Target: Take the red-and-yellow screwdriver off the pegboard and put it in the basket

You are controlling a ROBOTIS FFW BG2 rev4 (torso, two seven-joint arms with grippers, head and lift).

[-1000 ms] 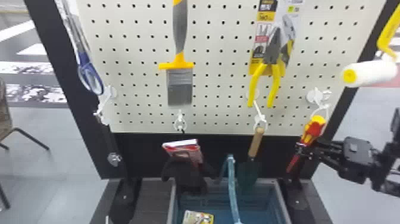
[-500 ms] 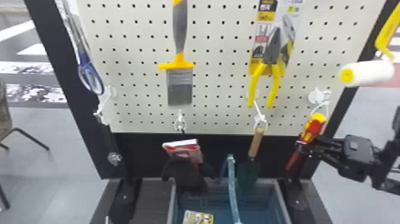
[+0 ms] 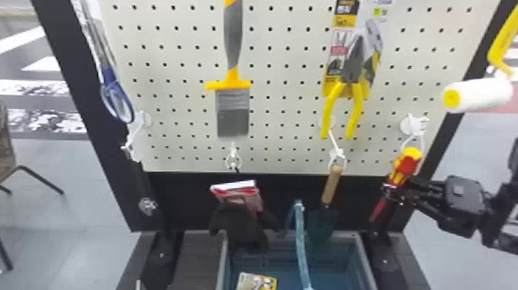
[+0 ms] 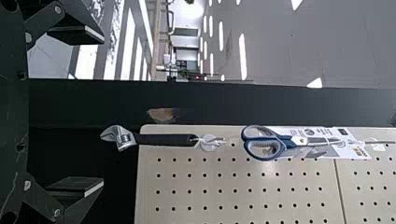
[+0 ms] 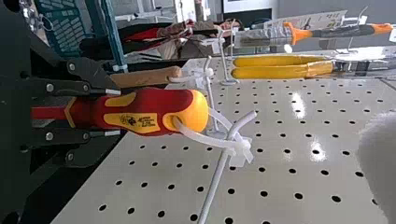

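Red-and-yellow screwdriver [image 3: 408, 161] hangs by loop [image 5: 200, 137] from hook [image 3: 418, 124]; right gripper's [image 3: 396, 186] fingers clamped on it, left gripper's [image 4: 102, 111] apart.

legible text: none | screwdriver handle [image 5: 154, 100]: small dark print | pliers card [image 3: 339, 50]: blurred labels | scissors card [image 4: 343, 148]: blurred print

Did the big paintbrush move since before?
No, the paintbrush looks the same: it hangs in front of the same bit of pegboard, just above that white hook.

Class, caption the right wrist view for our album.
Right claw around the screwdriver, whose loop hangs on a hook.
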